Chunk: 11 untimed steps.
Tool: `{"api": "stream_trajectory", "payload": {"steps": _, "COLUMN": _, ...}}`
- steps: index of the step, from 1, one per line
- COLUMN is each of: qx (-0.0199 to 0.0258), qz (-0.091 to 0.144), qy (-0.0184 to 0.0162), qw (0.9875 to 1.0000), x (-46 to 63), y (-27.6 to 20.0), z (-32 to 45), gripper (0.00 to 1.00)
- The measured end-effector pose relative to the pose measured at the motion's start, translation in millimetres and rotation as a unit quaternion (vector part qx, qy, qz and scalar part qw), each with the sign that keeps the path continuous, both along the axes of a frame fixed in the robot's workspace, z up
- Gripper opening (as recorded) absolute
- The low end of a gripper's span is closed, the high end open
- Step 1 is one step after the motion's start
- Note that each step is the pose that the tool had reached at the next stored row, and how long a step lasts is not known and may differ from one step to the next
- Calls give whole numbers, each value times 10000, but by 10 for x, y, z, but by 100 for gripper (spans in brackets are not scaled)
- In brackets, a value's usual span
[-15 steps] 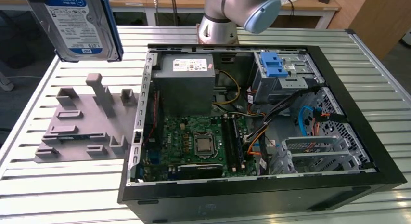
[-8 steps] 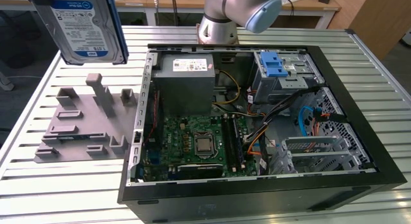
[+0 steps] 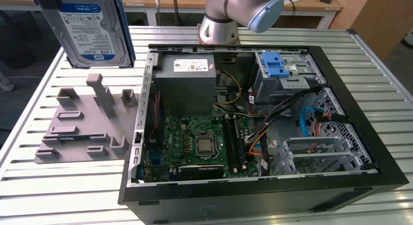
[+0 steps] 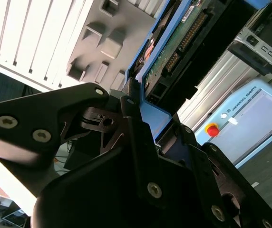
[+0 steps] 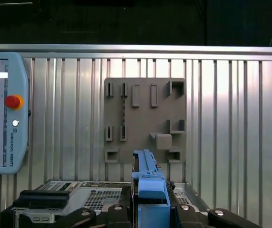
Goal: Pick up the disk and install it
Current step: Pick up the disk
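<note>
The disk (image 3: 89, 29), label face toward the camera and edged in blue, hangs upright in the air at the exterior view's left, above the grey fixture plate (image 3: 84, 123). In the second wrist view my gripper (image 4: 156, 129) is shut on the disk (image 4: 174, 47), with black fingers (image 4: 131, 118) on either side of its blue carrier frame; the green circuit-board side shows. In the first wrist view the disk's blue edge (image 5: 148, 178) stands up from the gripper (image 5: 152, 213), over the fixture plate (image 5: 143, 118).
An open computer case (image 3: 361, 89) lies at the exterior view's right, with a grey power supply box (image 3: 184, 84), a motherboard (image 3: 200, 142) and a drive cage with a blue latch (image 3: 277, 70). The arm's base (image 3: 219, 26) stands behind it. A teach pendant (image 5: 3, 114) lies on the slatted table (image 5: 231, 118).
</note>
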State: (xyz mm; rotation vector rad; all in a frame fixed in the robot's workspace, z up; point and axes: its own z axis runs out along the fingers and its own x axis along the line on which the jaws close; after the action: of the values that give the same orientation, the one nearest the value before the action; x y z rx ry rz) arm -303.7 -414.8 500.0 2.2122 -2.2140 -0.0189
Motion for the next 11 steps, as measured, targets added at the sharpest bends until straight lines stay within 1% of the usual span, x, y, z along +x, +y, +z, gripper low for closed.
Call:
{"api": "stream_trajectory", "payload": {"steps": 6, "qx": 0, "qz": 0, "qy": 2, "qw": 10000, "x": 107, "y": -59, "z": 1, "gripper": 36}}
{"api": "stream_trajectory", "payload": {"steps": 11, "qx": 0, "qz": 0, "qy": 3, "qw": 10000, "x": 204, "y": -97, "z": 0, "gripper": 36}}
